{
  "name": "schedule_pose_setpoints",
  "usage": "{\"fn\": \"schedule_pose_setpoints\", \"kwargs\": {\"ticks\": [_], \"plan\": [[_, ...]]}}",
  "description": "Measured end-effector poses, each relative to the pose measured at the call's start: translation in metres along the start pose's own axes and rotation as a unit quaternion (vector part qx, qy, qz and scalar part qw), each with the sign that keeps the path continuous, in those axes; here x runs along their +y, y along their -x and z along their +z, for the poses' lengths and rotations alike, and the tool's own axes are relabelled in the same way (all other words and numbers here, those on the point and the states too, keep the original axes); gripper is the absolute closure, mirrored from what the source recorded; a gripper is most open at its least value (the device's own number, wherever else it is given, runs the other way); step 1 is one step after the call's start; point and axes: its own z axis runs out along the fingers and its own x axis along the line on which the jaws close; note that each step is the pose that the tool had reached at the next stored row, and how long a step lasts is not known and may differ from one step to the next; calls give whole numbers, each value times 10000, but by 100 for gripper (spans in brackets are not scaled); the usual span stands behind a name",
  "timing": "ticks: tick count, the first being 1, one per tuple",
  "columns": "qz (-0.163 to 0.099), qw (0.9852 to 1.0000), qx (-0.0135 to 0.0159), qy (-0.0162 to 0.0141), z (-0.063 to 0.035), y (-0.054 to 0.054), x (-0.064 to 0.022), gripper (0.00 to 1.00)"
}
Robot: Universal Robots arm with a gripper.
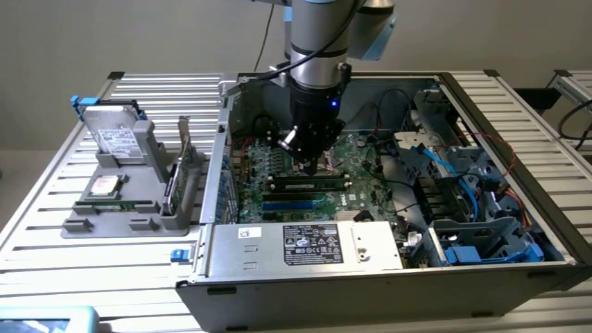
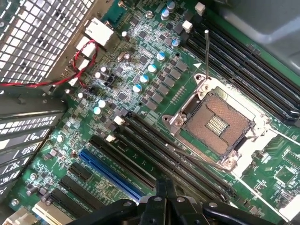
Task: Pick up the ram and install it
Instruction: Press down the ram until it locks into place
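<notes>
The black two-fingered gripper is hovering with jaws pressed together, holding nothing, inside the open grey computer case, just above the slim green ram strip sitting in a black motherboard slot.

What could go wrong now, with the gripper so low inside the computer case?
The shut gripper sits close over the ram in its slot; pushing off-centre could tilt the strip or stress the motherboard. The open CPU socket lies nearby; a slip could bend its contacts.
</notes>
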Motion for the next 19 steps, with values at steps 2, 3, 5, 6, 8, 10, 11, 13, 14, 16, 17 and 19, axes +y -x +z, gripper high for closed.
{"fn": "schedule_pose_setpoints", "kwargs": {"ticks": [2,3,5,6,8,10,11,13,14,16,17,19], "plan": [[115,9999,-2,-1,0,0,0,89],[171,9999,-3,-2,0,0,0,89],[287,9996,-3,-1,0,0,0,89],[347,9994,-1,0,0,-1,0,89],[474,9989,6,4,-1,-1,0,89],[592,9982,12,9,-1,-1,0,89],[652,9979,15,11,-1,-1,0,89],[771,9970,20,15,-1,0,0,89],[829,9966,23,17,-1,0,0,89],[944,9955,28,21,0,-1,0,89],[1007,9949,31,23,0,-1,0,89],[1116,9937,35,26,0,0,0,89]]}}
